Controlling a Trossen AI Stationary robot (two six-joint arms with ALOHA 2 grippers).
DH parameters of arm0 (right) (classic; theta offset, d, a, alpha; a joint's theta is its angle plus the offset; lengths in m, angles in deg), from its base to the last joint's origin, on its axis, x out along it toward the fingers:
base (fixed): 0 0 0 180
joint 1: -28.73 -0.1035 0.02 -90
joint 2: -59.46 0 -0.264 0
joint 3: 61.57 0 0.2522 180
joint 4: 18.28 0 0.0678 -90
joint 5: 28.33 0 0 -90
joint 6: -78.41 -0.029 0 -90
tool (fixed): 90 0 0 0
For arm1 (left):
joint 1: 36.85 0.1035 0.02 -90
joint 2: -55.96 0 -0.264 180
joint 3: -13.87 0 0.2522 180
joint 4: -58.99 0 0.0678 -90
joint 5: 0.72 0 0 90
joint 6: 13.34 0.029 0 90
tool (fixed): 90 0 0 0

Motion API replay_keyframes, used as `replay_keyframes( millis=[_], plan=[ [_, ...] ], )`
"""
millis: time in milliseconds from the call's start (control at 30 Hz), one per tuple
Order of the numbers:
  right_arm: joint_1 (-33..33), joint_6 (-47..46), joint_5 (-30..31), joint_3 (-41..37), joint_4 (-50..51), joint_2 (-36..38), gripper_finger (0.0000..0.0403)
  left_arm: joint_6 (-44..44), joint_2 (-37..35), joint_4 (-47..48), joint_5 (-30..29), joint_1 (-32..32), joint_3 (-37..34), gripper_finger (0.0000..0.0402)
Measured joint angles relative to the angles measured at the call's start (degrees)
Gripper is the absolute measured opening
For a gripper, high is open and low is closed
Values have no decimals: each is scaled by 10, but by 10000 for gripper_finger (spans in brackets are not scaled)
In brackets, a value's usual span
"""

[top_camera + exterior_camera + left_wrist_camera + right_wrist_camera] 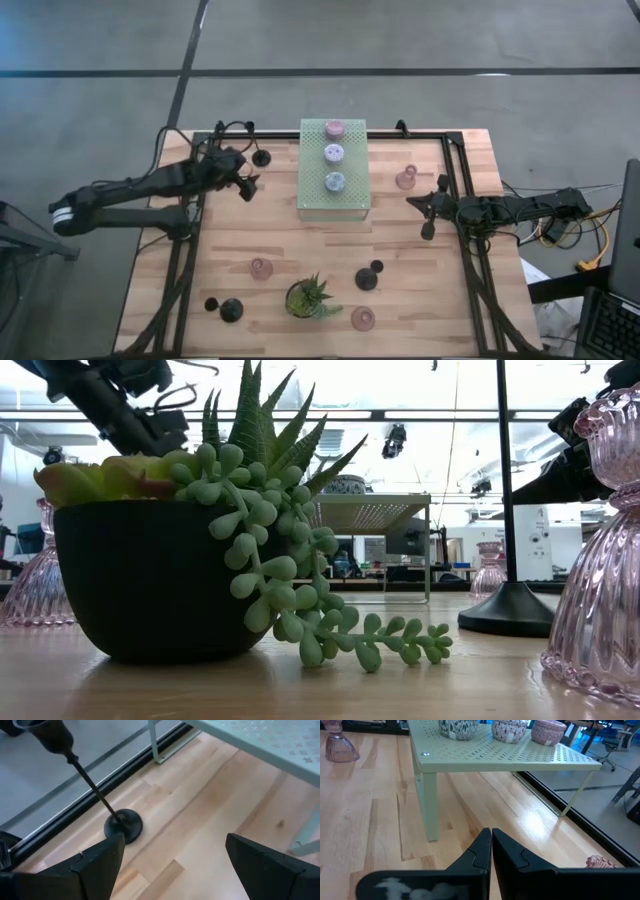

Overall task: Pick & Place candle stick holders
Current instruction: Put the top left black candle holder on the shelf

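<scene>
left gripper (170, 865): hanging released at table's 10 o'clock, black holder (122, 825) just ahead
right gripper (491, 851): sitting clenched, empty, 3 o'clock
box (333, 200): carrying 3 squat holders (334, 155)
wrist and low: black holders' thin stems
high: showing 3 pink (261, 268), 3 black

Box (333, 205) at table's (440, 310) far centre; three holders (335, 154) in a row on top. Left of box: stemmed holder (261, 158), left gripper (243, 183) beside it. Right of box: one holder (406, 178), right gripper (428, 215). Plant (309, 297) before box, four holders (261, 267) scattered around.
</scene>
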Motion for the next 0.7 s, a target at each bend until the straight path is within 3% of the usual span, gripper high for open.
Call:
replay_keyframes(
  millis=[200,367,600,700],
  plan=[
    [0,0,0,0,0,0,8,2,32,-96,-9,36,-27,351],
    [0,0,0,0,0,0,8,-68,61,-126,-72,74,-51,346],
    [0,0,0,0,0,0,8,2,108,-312,-81,98,-83,334],
    [0,0,0,0,0,0,9,6,135,-328,-117,109,-83,334]
  ],
)
